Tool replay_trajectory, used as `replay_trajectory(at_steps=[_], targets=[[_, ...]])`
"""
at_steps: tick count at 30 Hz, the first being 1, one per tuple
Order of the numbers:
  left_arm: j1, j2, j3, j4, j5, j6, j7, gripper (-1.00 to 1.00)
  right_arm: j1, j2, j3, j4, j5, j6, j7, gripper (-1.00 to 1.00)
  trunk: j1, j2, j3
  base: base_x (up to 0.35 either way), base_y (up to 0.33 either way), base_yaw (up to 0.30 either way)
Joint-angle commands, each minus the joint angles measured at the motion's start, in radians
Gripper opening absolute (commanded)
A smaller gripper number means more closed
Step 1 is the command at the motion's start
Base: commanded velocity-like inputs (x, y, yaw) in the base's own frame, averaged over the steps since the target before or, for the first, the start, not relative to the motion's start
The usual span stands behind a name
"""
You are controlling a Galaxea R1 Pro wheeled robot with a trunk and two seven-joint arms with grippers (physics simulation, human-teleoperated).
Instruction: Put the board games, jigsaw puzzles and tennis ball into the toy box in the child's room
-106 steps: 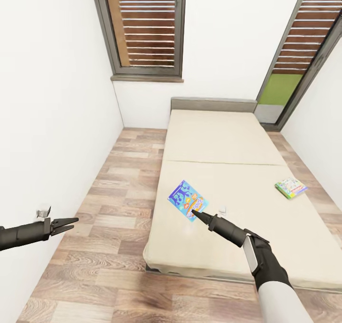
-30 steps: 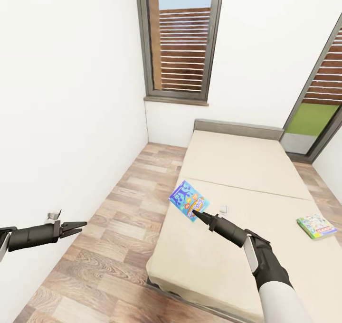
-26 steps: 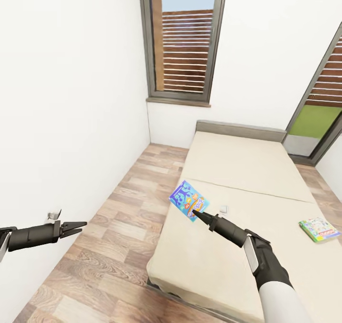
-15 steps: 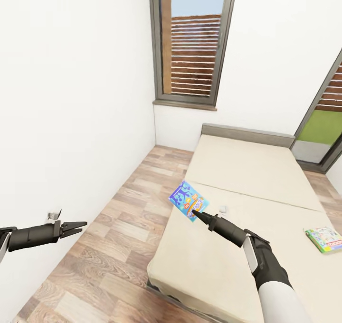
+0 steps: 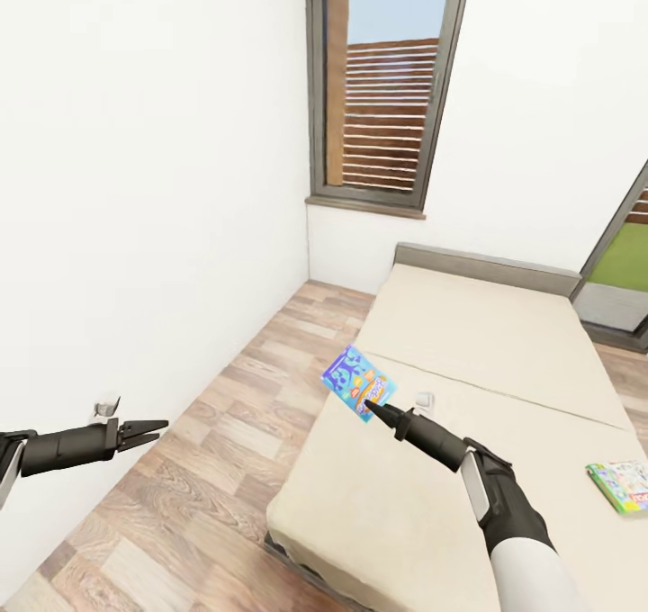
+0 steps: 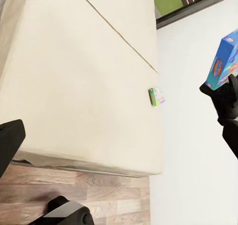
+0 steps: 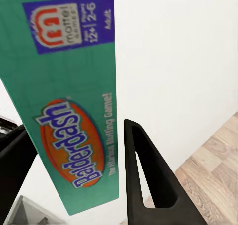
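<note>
**Right gripper carries the blue game as the view swings left**

Right gripper (image 5: pixel 367 406) is clenched on the blue board game (image 5: pixel 357 382), held clear above the bed (image 5: pixel 468 342); the right wrist view shows a finger (image 7: pixel 148 178) against the box's green "Balderdash" edge (image 7: pixel 74 101). Since the earlier pictures the whole view has turned leftward: the window has slid toward centre and the green-edged board game (image 5: pixel 623 485) has drifted to the picture's right edge, while the grasp looks unchanged. That suggests the robot is turning away to carry the first game to the toy box; the second game remains to be fetched. Left gripper (image 5: pixel 148 429) hangs free, fingers slightly parted, over wood-plank floor (image 5: pixel 207 504) beside the white wall (image 5: pixel 135 189).
</note>
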Motion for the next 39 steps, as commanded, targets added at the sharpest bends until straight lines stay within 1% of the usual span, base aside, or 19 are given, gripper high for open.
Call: replay_trajectory(at_steps=[1,23,34,39], targets=[[-0.001,0.000,0.000,0.000,-0.001,0.010,-0.004,1.00,0.001,0.001,-0.004,0.000,-0.002,0.009,0.004,-1.00,0.001,-0.002,0.000,0.000,-0.147,0.164],[-0.001,-0.001,-0.001,0.000,-0.001,0.010,-0.002,1.00,0.005,0.000,-0.004,0.000,-0.002,0.007,0.004,-1.00,0.001,-0.002,0.032,0.000,-0.011,0.164],[-0.001,-0.004,-0.001,0.000,-0.001,0.010,-0.001,1.00,0.005,0.000,-0.004,0.000,-0.001,0.007,0.004,-1.00,0.001,-0.002,0.048,0.000,-0.177,0.164],[-0.001,-0.007,-0.001,0.000,-0.001,0.010,-0.001,1.00,0.005,0.000,-0.003,0.000,-0.001,0.007,0.004,-1.00,0.001,-0.002,0.055,0.000,-0.046,0.164]])
